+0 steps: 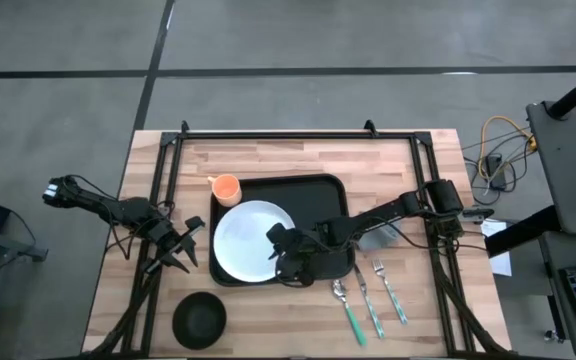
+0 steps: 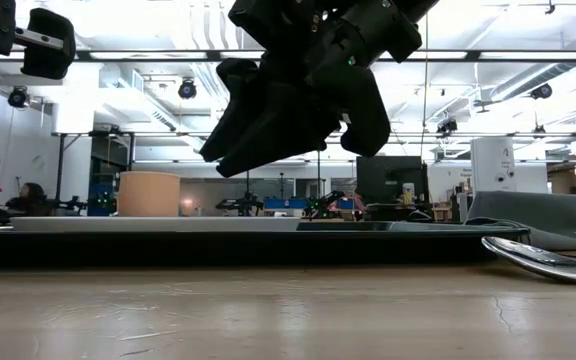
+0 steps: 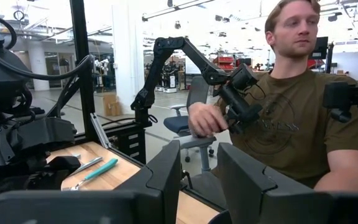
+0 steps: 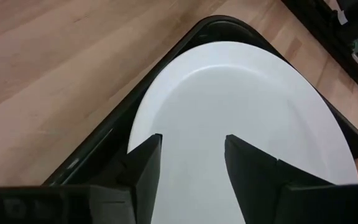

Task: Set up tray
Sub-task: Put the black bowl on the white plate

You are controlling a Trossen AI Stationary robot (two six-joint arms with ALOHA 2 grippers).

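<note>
The black tray (image 1: 320,200) lies in the middle of the table. A round white plate (image 1: 248,240) rests flat in its left half, and an orange cup (image 1: 226,188) stands at the tray's far left corner. My right gripper (image 4: 192,146) hovers open just above the plate's right near part (image 1: 280,250), pointing slantwise down, with nothing between its fingers. In the low view it (image 2: 230,155) hangs clear above the tray (image 2: 268,245). My left gripper (image 1: 183,245) waits open at the table's left edge, beside the tray.
A black bowl (image 1: 200,318) sits near the front left. A spoon, a knife and a fork with teal handles (image 1: 368,295) lie to the right of the tray's near side. A grey napkin (image 1: 380,238) lies beside the tray's right edge. A person (image 3: 291,118) sits beyond the table.
</note>
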